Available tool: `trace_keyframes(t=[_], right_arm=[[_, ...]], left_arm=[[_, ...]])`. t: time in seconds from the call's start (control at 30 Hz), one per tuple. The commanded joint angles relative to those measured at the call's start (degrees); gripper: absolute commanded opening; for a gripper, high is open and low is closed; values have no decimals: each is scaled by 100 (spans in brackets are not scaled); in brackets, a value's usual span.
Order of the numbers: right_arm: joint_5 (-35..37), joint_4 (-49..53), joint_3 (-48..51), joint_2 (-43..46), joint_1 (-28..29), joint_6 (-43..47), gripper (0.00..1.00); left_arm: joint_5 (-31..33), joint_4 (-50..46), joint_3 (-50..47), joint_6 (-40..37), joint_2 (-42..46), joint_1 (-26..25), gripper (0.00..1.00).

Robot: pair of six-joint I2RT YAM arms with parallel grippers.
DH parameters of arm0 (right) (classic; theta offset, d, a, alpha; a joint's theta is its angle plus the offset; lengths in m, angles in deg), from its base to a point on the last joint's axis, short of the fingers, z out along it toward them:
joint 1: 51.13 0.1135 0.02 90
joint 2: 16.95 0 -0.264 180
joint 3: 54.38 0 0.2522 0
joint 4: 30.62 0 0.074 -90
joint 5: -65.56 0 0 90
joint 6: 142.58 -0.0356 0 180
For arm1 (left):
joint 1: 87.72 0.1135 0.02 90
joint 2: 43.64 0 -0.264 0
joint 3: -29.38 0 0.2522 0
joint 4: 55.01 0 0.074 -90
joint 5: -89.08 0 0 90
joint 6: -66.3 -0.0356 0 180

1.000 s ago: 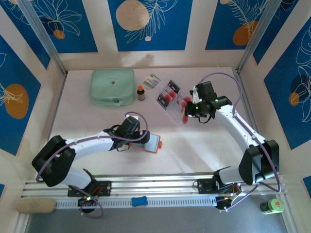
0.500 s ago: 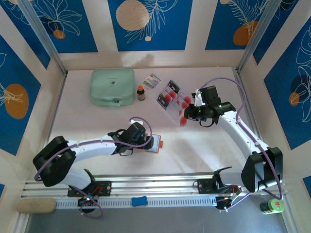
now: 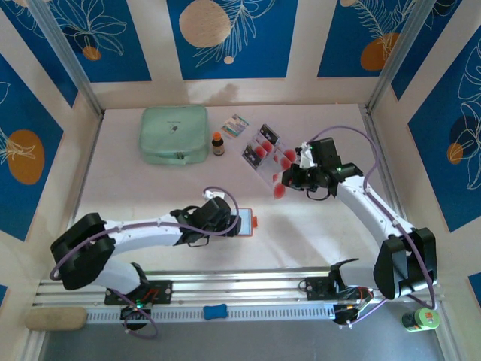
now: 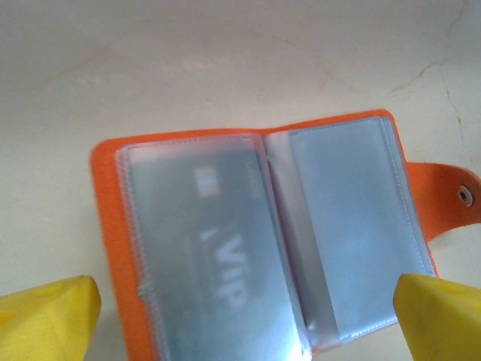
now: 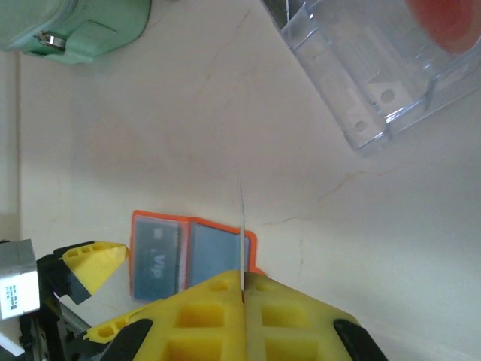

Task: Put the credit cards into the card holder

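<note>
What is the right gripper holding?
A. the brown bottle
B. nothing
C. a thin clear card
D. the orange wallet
C: the right gripper is shut on a card, seen edge-on as a thin line sticking out from between its yellow fingers.

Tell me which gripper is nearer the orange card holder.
Left. The left gripper sits right over the card holder, its fingers spread to either side. The right gripper, shut on a credit card, is well apart, farther back and right.
</note>
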Motion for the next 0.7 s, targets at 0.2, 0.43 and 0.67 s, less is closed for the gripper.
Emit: trace_keyframes(t=[0.2, 0.43, 0.67], right_arm=[[-656, -1654, 1060, 397, 157, -1079, 0], [-324, -2022, 1334, 572, 643, -1273, 0], [-88, -2793, 1836, 539, 1073, -1643, 0]], left_arm=[[520, -755, 318, -363, 451, 209, 100], [618, -1017, 675, -1008, 340, 543, 100], [467, -1149, 899, -1469, 0, 723, 100]])
